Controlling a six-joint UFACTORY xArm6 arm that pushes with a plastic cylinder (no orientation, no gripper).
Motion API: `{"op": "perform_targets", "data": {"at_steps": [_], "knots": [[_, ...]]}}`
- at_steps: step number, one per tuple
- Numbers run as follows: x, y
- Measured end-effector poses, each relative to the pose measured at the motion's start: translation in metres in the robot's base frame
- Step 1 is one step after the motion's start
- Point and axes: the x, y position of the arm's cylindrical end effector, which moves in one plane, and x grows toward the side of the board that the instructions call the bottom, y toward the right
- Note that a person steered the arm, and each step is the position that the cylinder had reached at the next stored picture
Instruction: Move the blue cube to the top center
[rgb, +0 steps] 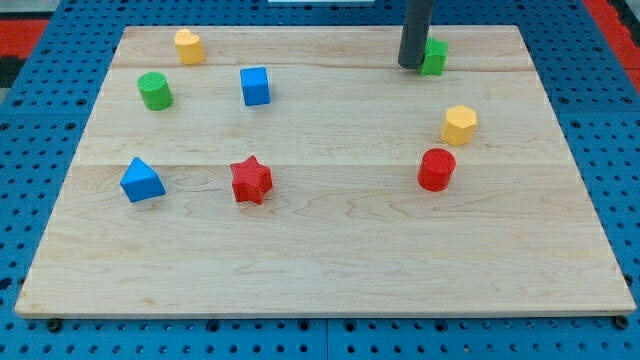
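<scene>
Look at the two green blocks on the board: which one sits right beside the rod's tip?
The green block near the view's top right, right beside my tip on its right. The green cylinder stands far off at the view's left, near the yellow block.

Dark rod enters from view's top edge, right of centre, hanging near vertical. Upper part cut off by frame; arm above not visible. Rod thick, cylindrical, matte grey-black. My tip (411, 66) down at board level near view's top, blunt end flat against surface. No tilt to speak of. Nothing else of robot showing.
</scene>
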Motion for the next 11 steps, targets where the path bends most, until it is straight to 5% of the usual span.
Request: {"op": "perform_targets", "data": {"at_steps": [2, 4, 11], "knots": [[0.097, -0.142], [0.064, -0.220], [0.004, -0.138]]}}
